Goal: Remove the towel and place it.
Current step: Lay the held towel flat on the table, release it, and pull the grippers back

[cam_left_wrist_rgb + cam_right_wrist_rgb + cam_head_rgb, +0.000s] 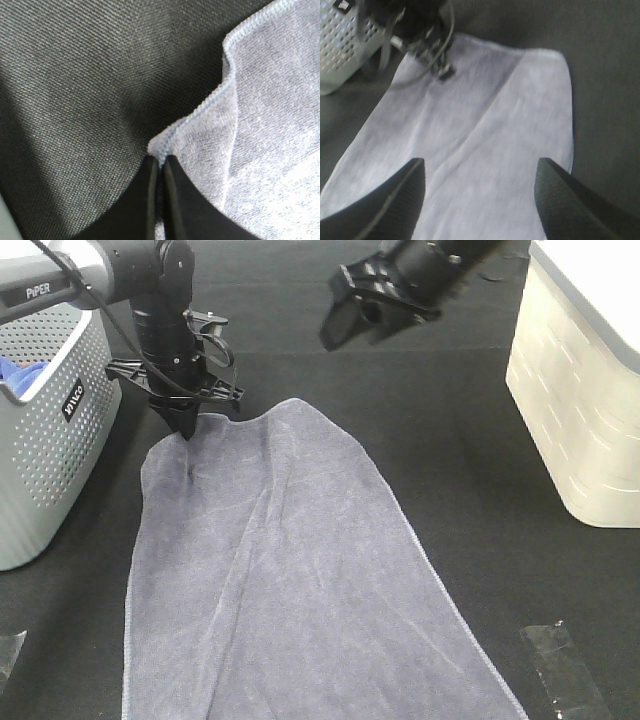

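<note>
One wrist view shows the left pincer (161,160) clamped on the towel (270,130); overhead, the right pincer (353,335) hangs open.

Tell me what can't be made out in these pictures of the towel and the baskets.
The towel's near end: exterior high, cut off by the bottom edge.
The grey basket's contents: exterior high, mostly hidden by its wall and the left edge.
The white bin's inside: exterior high, cut by the right edge.
The towel's hem: right wrist, blurred.
How much towel the shut left pincer holds: left wrist, hidden by the pincer itself.
</note>
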